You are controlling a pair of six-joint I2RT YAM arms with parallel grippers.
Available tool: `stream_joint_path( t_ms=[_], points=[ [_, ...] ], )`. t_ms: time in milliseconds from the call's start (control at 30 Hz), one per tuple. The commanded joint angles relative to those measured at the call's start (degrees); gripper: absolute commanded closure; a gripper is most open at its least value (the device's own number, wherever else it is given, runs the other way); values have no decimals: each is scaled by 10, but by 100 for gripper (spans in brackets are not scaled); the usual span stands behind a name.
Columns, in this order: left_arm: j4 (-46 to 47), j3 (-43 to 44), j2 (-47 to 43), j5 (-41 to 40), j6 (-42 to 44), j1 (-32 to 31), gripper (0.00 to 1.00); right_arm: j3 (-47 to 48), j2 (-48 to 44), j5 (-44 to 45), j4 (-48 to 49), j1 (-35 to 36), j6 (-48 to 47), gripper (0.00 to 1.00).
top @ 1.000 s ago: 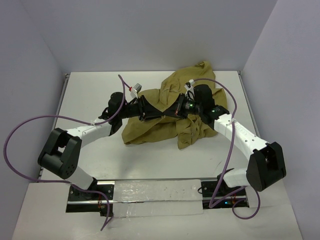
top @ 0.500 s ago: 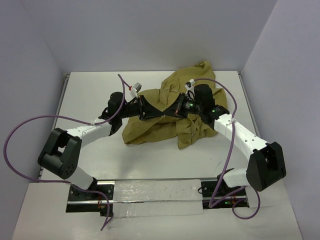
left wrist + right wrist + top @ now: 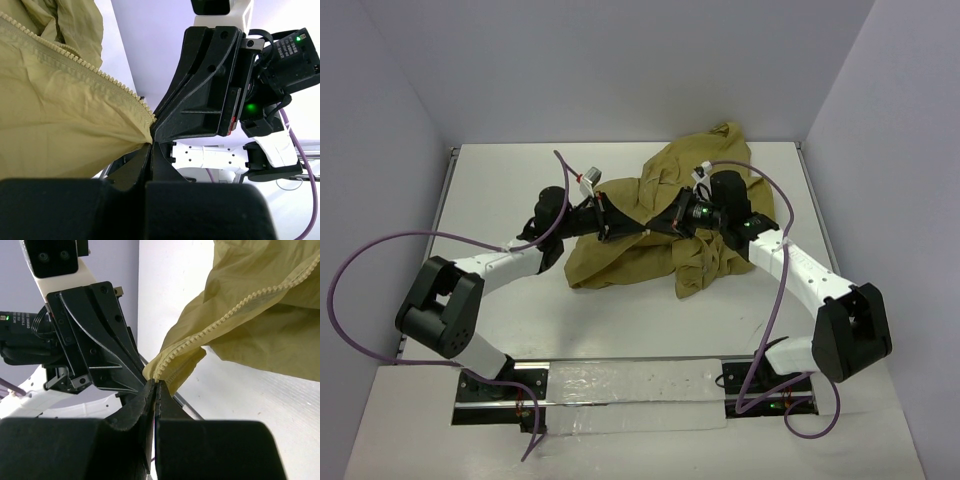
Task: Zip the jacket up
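Two rows of zipper teeth [image 3: 235, 307] are hanging unjoined, so I am judging the zipping as not yet begun; my left gripper [image 3: 151, 146] and right gripper [image 3: 155, 385] are each clamping a zipper end of the jacket [image 3: 620, 262], tip to tip, above the crumpled rest lying on the table [image 3: 500, 190]

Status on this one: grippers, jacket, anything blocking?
Both shut: left gripper and right gripper pinch the jacket at its zipper end, tips facing. Its zipper teeth unjoined. Nothing else blocking.

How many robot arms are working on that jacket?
2. The left arm reaches in from the near left, the right arm from the near right; both meet at the olive-tan jacket. None looks hidden.
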Motion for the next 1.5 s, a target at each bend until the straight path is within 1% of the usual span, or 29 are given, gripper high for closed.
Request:
stream_joint_path(
  t_ms=[0, 33, 100, 167, 200, 233, 433, 633, 700, 767, 867, 967, 1067, 1167, 1267, 1333, 1467],
  points=[
    [46, -16, -14, -5, -16, -4, 100, -1, -1, -37, 64, 1, 25, 81],
    [44, -18, -16, -6, -16, -4, 100, 4, -2, -34, 57, 0, 19, 68],
    [26, -15, -18, -10, -6, -2, 100, 19, -4, -18, 22, -1, -10, 48],
    [14, -16, -21, -10, -1, 2, 100, 41, -9, 11, -32, -3, -45, 38],
    [11, -17, -24, -9, 2, 5, 100, 51, -15, 26, -68, -5, -60, 35],
    [7, -17, -25, -9, 4, 6, 100, 58, -19, 38, -82, -7, -72, 33],
    [-14, -14, -33, -9, 21, 11, 100, 73, -56, 131, -190, -22, -146, 32],
    [18, -24, -39, -17, -2, 13, 100, 12, -97, 259, -278, -24, -200, 38],
    [28, -31, -47, -41, -11, 14, 100, -14, -104, 312, -301, -24, -211, 40],
    [30, -38, -55, -61, -16, 14, 100, -30, -102, 342, -315, -24, -217, 41],
    [2, -24, -51, -68, 1, 13, 100, -34, -79, 387, -336, -24, -220, 41],
    [-14, -15, -46, -61, 8, 13, 100, -31, -62, 433, -338, -26, -228, 46],
    [-19, -12, -42, -58, 9, 14, 100, -16, -33, 437, -333, -31, -240, 48],
    [-25, -10, -41, -57, 11, 14, 100, 0, 11, 444, -326, -32, -251, 52],
    [-28, -10, -45, -60, 14, 14, 100, 8, 31, 441, -314, -32, -256, 54],
    [-32, -9, -45, -60, 15, 14, 100, 8, 37, 433, -308, -32, -256, 55],
    [-40, -7, -48, -62, 20, 14, 100, -14, 15, 400, -274, -39, -248, 53]
  ],
)
